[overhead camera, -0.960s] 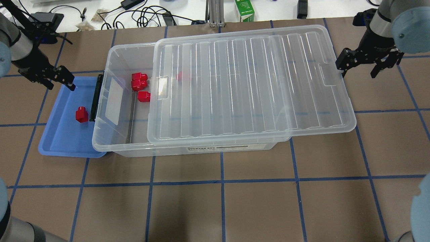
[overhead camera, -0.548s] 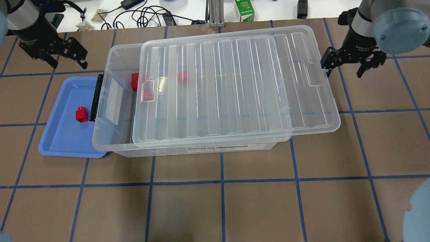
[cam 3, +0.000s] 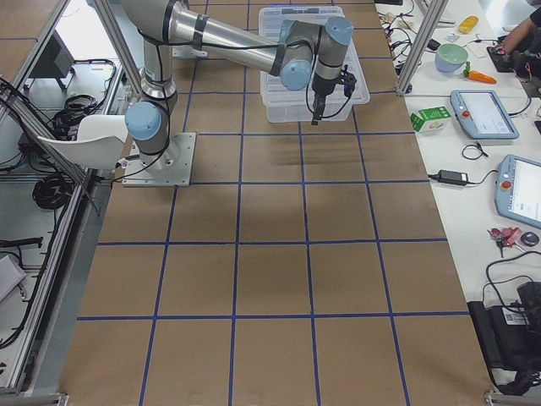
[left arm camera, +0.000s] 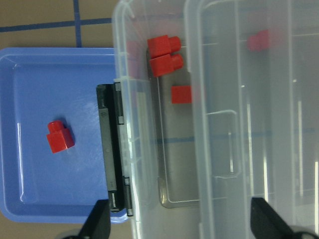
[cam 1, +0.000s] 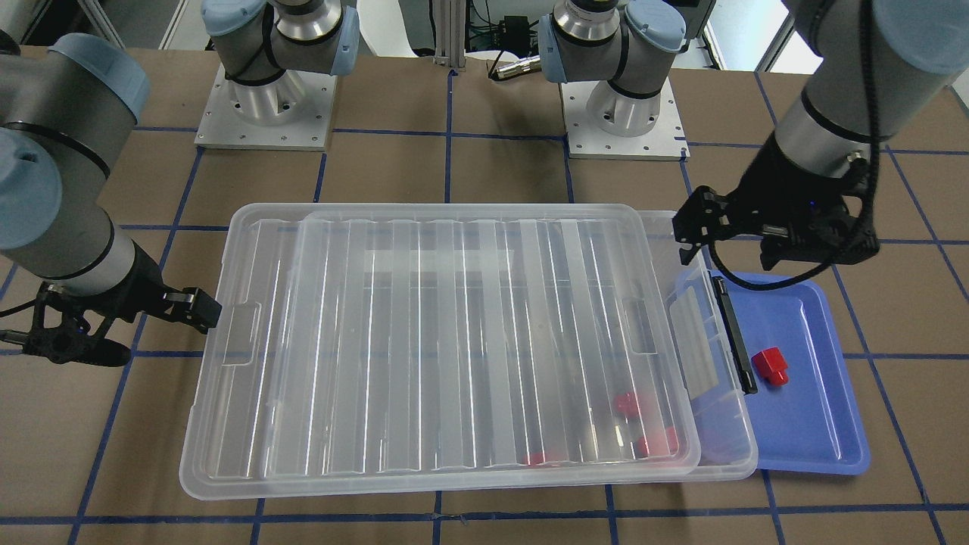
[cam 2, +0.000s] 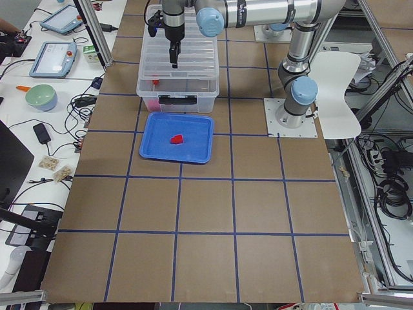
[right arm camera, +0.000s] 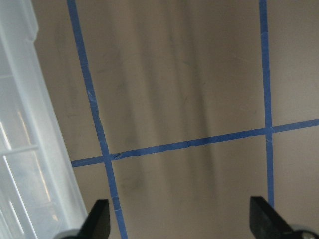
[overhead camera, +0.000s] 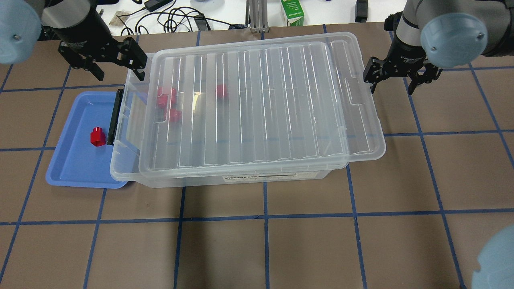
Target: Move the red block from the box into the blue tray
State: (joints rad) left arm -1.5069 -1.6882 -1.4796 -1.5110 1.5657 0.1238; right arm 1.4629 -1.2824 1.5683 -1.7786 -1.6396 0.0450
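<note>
The ribbed lid (overhead camera: 261, 100) covers most of the box (overhead camera: 200, 181), so some of the other red blocks (overhead camera: 166, 100) inside show only as blurred smears, and the box's rim hides the adjoining edge of the blue tray (overhead camera: 68, 168). The red block (overhead camera: 97, 137) lies in the tray beside the black latch (overhead camera: 114, 116), its long axis running away from the robot and its stub toward the far table edge. The left gripper (overhead camera: 120, 75) and the right gripper (overhead camera: 391, 89) hang spread and empty at opposite ends of the box.

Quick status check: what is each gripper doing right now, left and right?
Left gripper: open, holding nothing.
Right gripper: open, holding nothing.
</note>
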